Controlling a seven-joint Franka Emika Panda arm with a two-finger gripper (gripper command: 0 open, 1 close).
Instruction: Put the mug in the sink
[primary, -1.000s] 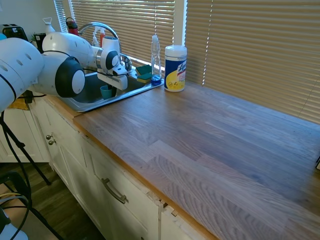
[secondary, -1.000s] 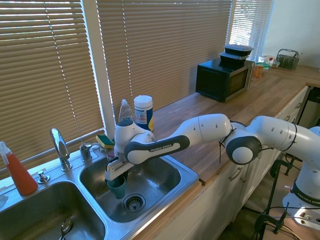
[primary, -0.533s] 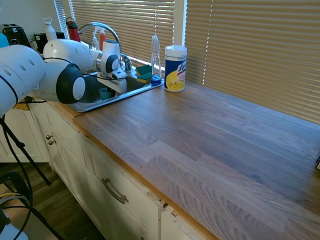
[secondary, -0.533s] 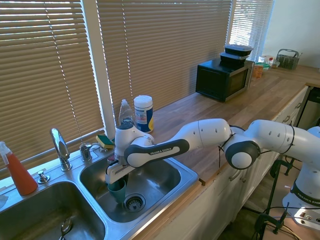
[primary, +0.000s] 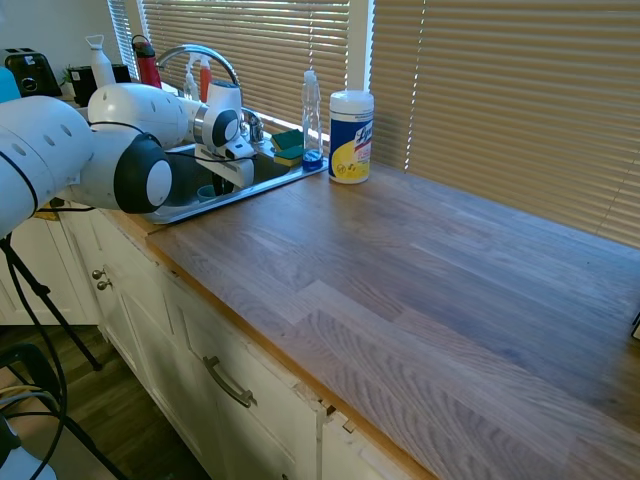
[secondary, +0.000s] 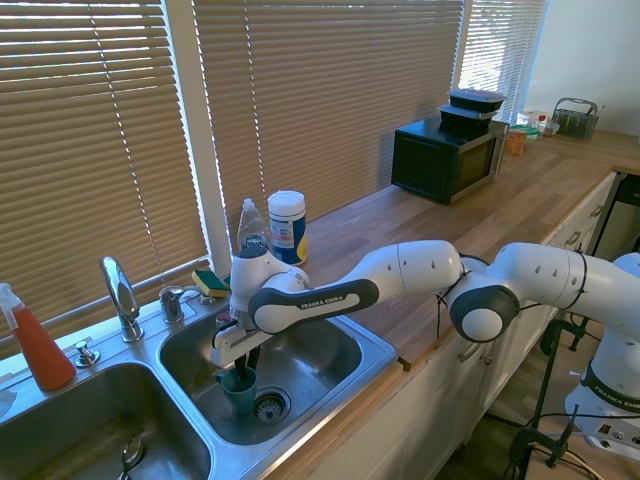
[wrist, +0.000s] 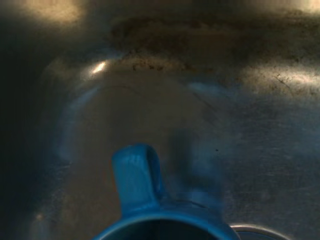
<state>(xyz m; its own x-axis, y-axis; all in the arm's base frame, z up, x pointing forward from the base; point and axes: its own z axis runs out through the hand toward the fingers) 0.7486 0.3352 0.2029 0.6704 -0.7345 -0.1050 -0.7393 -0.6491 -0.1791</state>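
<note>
1. First exterior view: the gripper (primary: 222, 183) has sunk lower into the sink (primary: 262, 178) than before; the mug is partly hidden behind the rim. The wooden worktop (primary: 420, 280) lies open.
2. Second exterior view: the mug (secondary: 240, 390) now sits on the basin floor just beside the drain (secondary: 268, 405), fingers (secondary: 240, 362) loosening on its rim.
3. Wrist view: the handle (wrist: 136, 176) shows over scuffed steel.

A small teal mug (secondary: 240, 389) is seen upright on the floor of the stainless double sink's (secondary: 330, 385) right-hand basin, just beside the drain, handle visible close up.
</note>
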